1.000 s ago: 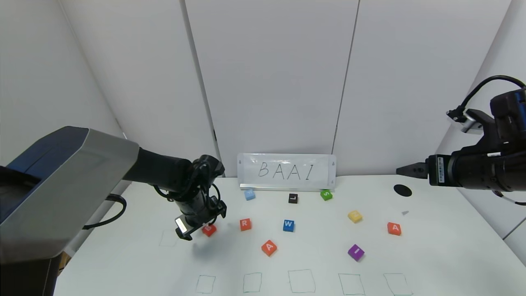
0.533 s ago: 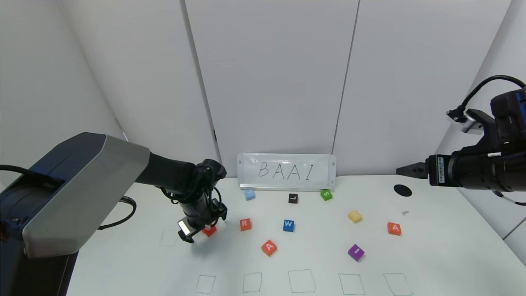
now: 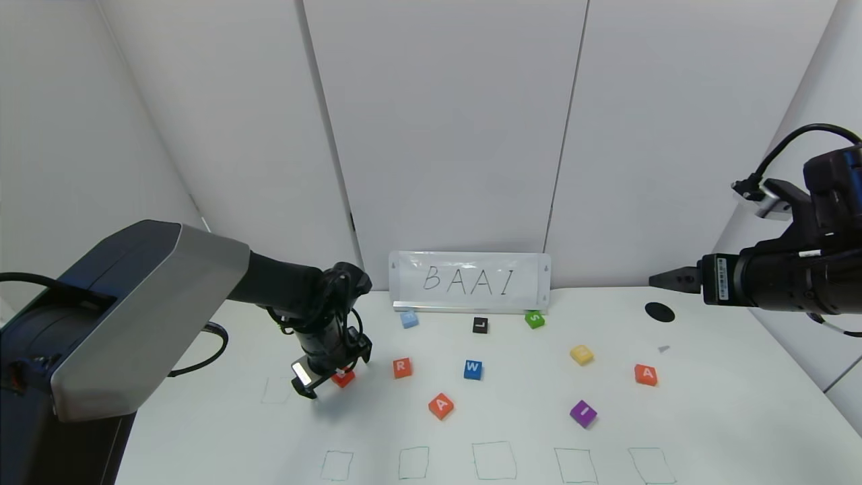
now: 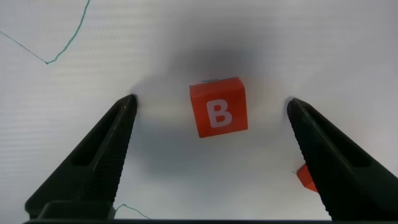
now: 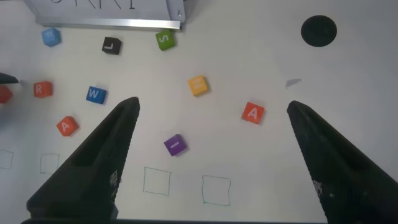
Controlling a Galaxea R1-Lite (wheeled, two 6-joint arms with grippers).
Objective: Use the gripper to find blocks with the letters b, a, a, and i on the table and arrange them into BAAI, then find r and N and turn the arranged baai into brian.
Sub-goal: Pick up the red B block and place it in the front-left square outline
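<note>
The B block (image 4: 217, 115) sits toward the left edge of the surface (image 3: 741, 411). It looks small, rigid and light, likely easy to nudge, so it is best taken across two opposite flat sides. The left pincer (image 4: 211, 118) is spread wide around it, touching nothing. The right pincer (image 5: 211, 118), spread and empty, hovers near the far right corner.

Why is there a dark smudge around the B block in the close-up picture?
Left wrist view: the open left gripper casts a soft shadow on the table around the B block. Head view: the same grey patch lies beneath it.
</note>
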